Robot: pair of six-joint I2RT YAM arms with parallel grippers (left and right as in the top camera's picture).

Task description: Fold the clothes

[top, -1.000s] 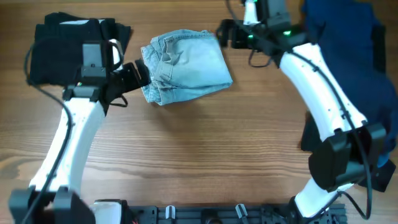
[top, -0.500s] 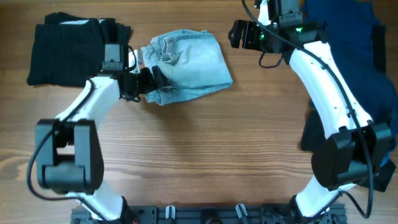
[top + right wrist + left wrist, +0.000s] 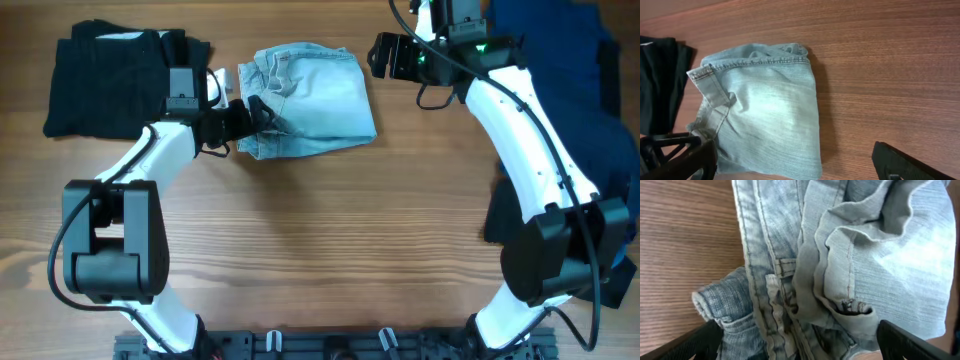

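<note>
The pale blue denim shorts (image 3: 315,100) lie folded into a rough square at the back middle of the table. My left gripper (image 3: 252,113) is open at their left edge. In the left wrist view, the bunched waistband and cuff of the shorts (image 3: 840,270) lie between its spread fingers (image 3: 700,342). My right gripper (image 3: 382,55) hangs open just off the shorts' upper right corner, touching nothing. From its wrist view the shorts (image 3: 765,120) sit below and to the left. A black garment (image 3: 115,80) lies folded at the back left.
A dark navy garment (image 3: 560,60) is heaped at the back right, reaching down the table's right edge. The black garment (image 3: 657,85) lies close to the left of the shorts. Bare wooden tabletop (image 3: 330,230) stretches to the front rail (image 3: 340,345).
My left gripper has pushed right into the shorts' left edge, shifting the shorts slightly up and squarer. The right gripper drew back a little to the right, then held still.
</note>
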